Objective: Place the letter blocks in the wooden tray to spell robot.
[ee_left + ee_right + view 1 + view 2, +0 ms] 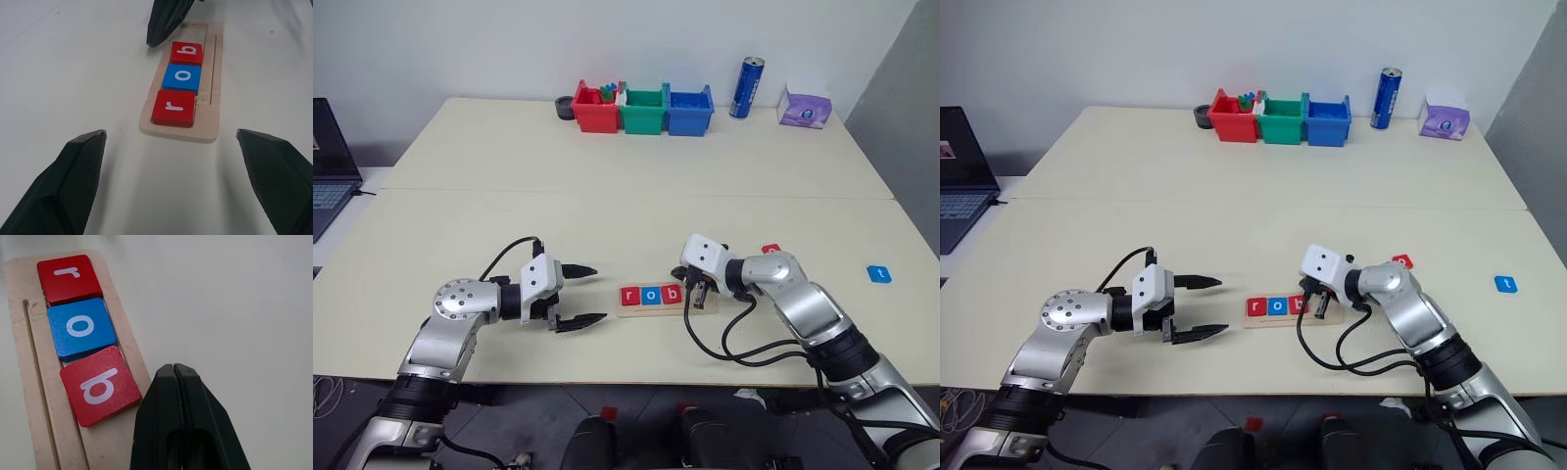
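Observation:
The wooden tray (702, 306) lies near the table's front edge, between my two grippers. Three letter blocks sit in it in a row: a red r (629, 296), a blue o (651, 295) and a red b (672, 294), the b slightly askew (100, 386). My right gripper (696, 291) is shut and holds nothing, its tip (173, 374) at the tray's rim beside the b. My left gripper (599, 293) stands open left of the tray, pointing at the r end (173, 107). A blue t block (878, 274) lies at the right. Another red block (771, 250) peeks out behind my right arm.
Red (595, 110), green (643, 110) and blue (689, 110) bins stand in a row at the table's far edge, with a dark roll (565, 108) to their left. A blue can (745, 87) and a purple box (805, 106) stand to their right. A laptop (328, 166) sits far left.

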Motion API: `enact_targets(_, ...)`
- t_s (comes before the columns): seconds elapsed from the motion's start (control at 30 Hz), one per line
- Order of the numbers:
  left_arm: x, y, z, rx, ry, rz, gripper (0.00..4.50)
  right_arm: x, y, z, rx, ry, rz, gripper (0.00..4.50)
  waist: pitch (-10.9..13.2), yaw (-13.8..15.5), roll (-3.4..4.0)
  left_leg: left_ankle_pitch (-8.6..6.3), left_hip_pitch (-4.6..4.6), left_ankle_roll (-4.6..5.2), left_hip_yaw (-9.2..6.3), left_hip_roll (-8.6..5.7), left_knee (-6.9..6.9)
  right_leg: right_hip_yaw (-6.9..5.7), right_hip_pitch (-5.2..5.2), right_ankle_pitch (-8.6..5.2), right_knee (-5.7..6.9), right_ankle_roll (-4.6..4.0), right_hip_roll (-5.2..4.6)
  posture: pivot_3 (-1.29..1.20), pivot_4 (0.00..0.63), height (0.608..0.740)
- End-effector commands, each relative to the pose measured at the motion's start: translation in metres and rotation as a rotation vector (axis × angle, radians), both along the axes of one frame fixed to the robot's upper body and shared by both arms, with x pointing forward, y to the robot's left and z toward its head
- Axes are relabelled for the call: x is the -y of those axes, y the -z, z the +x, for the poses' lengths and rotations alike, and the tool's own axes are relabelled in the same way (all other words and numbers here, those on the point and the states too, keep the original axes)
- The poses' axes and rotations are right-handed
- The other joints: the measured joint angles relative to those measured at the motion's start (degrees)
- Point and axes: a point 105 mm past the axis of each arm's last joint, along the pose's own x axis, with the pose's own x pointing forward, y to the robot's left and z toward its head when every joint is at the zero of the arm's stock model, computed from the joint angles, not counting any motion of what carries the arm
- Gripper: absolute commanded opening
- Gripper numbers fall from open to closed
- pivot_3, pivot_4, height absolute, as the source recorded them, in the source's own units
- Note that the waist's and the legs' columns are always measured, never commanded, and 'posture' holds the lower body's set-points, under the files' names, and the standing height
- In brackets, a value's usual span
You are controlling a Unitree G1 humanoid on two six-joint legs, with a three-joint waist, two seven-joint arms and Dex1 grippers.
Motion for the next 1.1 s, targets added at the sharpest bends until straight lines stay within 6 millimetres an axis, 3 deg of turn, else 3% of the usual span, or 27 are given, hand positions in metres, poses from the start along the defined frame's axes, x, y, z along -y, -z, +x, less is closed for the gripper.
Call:
enact_targets(0.03,0.001,-0.008,0.001,0.042,0.002,-0.006,4.5,-0.007,-0.012,-0.003,0.037,-0.06,0.005,0.04,0.0,0.0,0.0,0.0,0.0,0.0,0.0,0.0,0.0,0.0,0.0,0.0,0.0,0.0,0.0,0.0,0.15,0.74)
enact_targets(0.47,0.001,-0.008,0.0,0.045,-0.001,-0.004,4.5,-0.01,-0.011,-0.01,0.021,-0.086,0.014,0.04,0.0,0.0,0.0,0.0,0.0,0.0,-0.02,0.0,0.0,-0.02,0.0,0.0,0.01,0.0,0.0,0.0,0.15,0.74)
enact_targets(0.6,0.001,-0.008,0.0,0.046,-0.002,-0.004,4.5,-0.01,-0.025,-0.005,0.063,-0.065,0.051,0.04,0.0,0.0,0.0,0.0,0.0,0.0,-0.02,0.0,0.0,-0.01,0.0,0.0,0.01,0.0,0.0,0.0,0.15,0.74)
enact_targets(0.7,0.0,-0.009,0.0,0.044,-0.004,-0.004,4.5,-0.007,-0.03,-0.012,0.044,-0.086,0.059,0.04,0.0,0.0,0.0,0.0,0.0,0.0,-0.02,0.0,0.0,-0.01,0.0,0.0,0.01,0.0,0.0,0.0,0.15,0.74)
enact_targets(0.87,-0.004,-0.008,0.0,0.04,-0.009,0.0,4.5,0.005,-0.024,-0.033,-0.028,-0.139,-0.003,0.04,0.0,0.13,0.0,0.0,-0.02,0.0,-0.06,-0.01,0.0,-0.04,0.01,0.0,-0.02,0.0,-0.02,0.0,0.15,0.74)
enact_targets(1.1,-0.008,-0.004,-0.001,0.031,-0.009,0.005,4.5,0.014,-0.015,-0.033,-0.039,-0.127,-0.072,0.04,0.0,-0.04,0.0,0.0,0.01,0.0,-0.02,0.01,0.01,-0.02,0.0,-0.01,0.01,0.01,0.0,0.0,0.15,0.74)
